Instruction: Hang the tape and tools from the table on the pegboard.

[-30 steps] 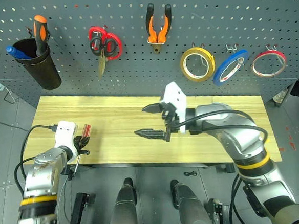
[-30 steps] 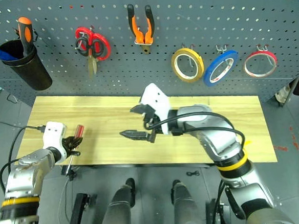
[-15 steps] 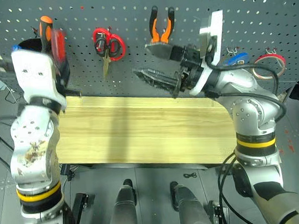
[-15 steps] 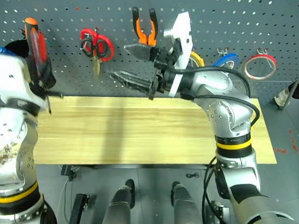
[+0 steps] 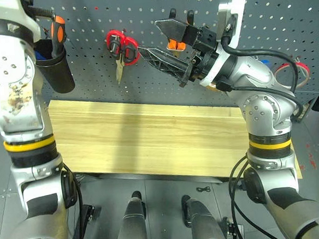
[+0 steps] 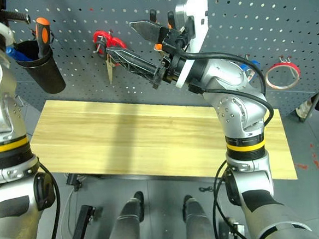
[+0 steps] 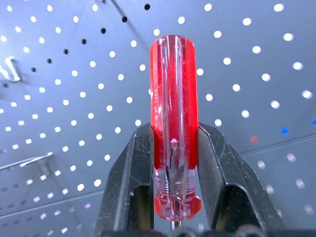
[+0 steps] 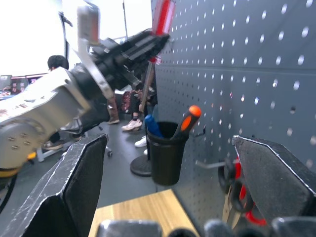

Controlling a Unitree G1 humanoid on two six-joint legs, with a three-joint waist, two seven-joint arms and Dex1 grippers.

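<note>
The red-handled screwdriver (image 7: pixel 174 123) stood pinched between the two black fingers of the left hand (image 7: pixel 174 163), handle toward the pegboard (image 7: pixel 256 64) and raised high beside it. At about five o'clock from it hung a black cup (image 5: pixel 54 69) holding an orange-handled screwdriver (image 5: pixel 58 32) and something blue. To my eye the risk lay in the grip: the smooth, glossy handle was clamped only near its lower end, so a nudge against a hook or the panel could twist it loose and drop it toward the counter (image 5: pixel 150 136). The right hand (image 5: pixel 156 37) hung spread wide and empty in front of the board, around three o'clock from the left one, close to the red-handled scissors (image 5: pixel 121 45). A careless swing there might knock them off their hook. Farther toward three o'clock the red tape ring (image 6: pixel 282 73) already hung on the board.
</note>
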